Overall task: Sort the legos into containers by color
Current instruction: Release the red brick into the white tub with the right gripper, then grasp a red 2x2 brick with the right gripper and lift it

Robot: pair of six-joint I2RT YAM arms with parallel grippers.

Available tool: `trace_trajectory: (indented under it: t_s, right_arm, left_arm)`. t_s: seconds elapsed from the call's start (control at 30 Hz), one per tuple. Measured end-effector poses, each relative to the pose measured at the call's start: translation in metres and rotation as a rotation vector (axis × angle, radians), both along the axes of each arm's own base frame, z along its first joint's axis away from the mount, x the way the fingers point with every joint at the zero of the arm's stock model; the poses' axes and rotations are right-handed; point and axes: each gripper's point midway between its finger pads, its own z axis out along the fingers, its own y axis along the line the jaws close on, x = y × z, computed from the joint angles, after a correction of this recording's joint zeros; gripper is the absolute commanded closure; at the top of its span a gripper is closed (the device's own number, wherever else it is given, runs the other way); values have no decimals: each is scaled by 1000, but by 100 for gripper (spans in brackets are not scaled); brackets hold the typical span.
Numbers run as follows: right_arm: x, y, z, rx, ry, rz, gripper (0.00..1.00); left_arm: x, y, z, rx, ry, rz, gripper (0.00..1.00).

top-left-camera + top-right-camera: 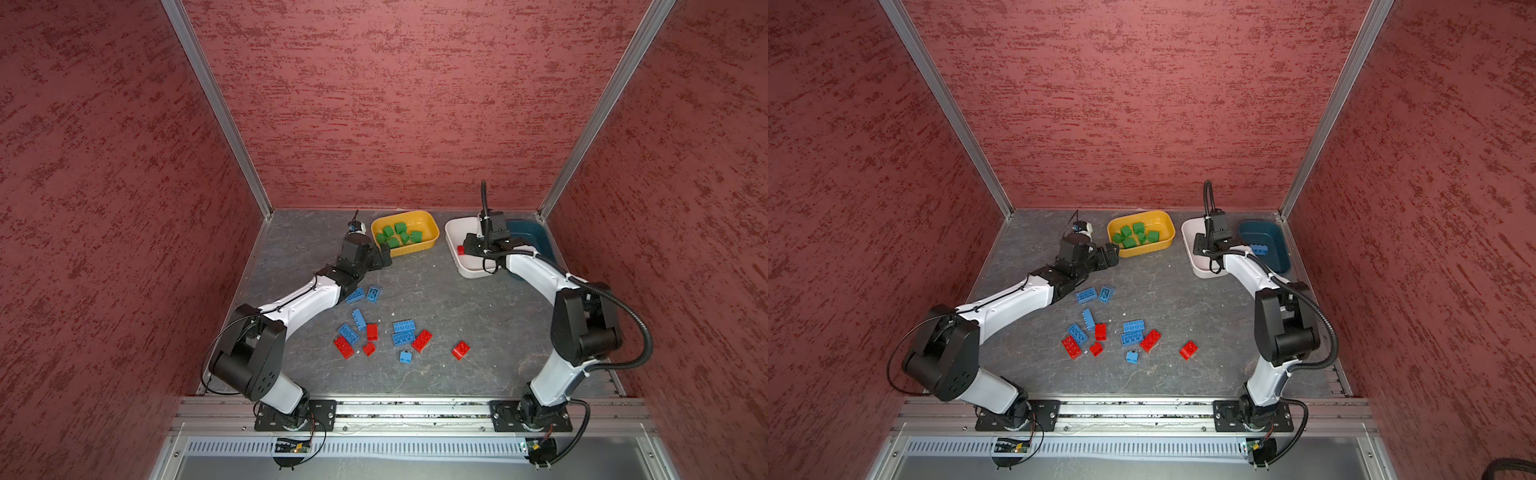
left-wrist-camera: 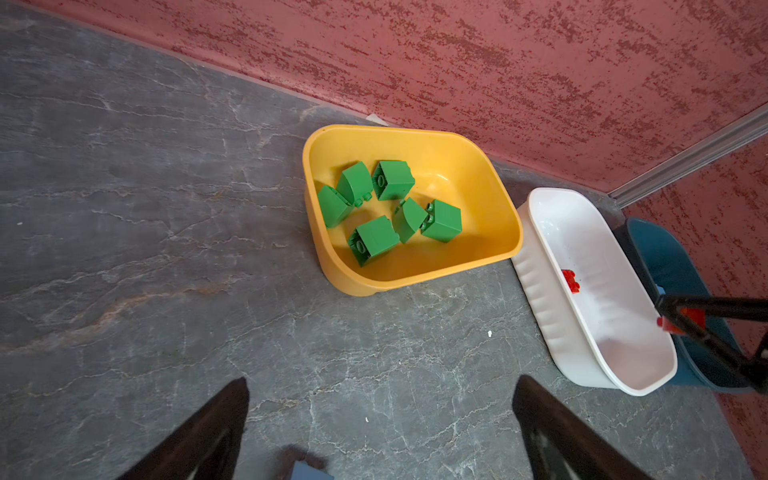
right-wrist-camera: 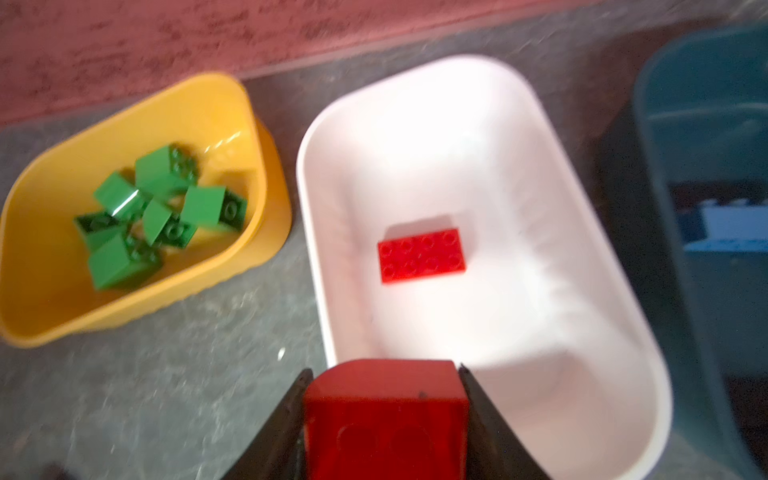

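My right gripper (image 3: 385,370) pinches a red brick (image 3: 386,415) near the rim of the white tub (image 3: 519,311), so if I let go here it may bounce out; my left gripper (image 2: 380,380) gapes wide, empty.

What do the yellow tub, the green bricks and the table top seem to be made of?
Yellow tub: probably moulded plastic, glossy; its rounded walls show highlights. Green bricks: hard smooth plastic, with moulded studs and crisp edges. Table top: grey with pale veins, matte; stone or printed laminate, cannot tell.
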Motion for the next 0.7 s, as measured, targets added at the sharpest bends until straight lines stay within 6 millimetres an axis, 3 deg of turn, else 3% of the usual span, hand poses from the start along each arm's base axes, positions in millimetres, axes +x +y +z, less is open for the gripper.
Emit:
trace_trajectory:
  t_s: [0.13,0.27,0.4,0.53,0.7]
  right_arm:
    - [19,-5,-9,-30,8,-26,31]
    - [6,-6,-16,-40,40,-24,22]
    - [-31,-6,-13,-30,72,-5,17]
    - [-82,-1,4,25,83,24,15]
    - [-151,21,5,145,137,57,13]
  left_arm:
    - [-1,0,-1,-10,9,-6,1]
    - [-5,1,-2,-16,6,-13,0]
    - [-9,1,-5,-18,9,-19,0]
    - [-9,-1,-2,-30,0,-31,0]
    - [-9,-7,2,-55,-17,-56,1]
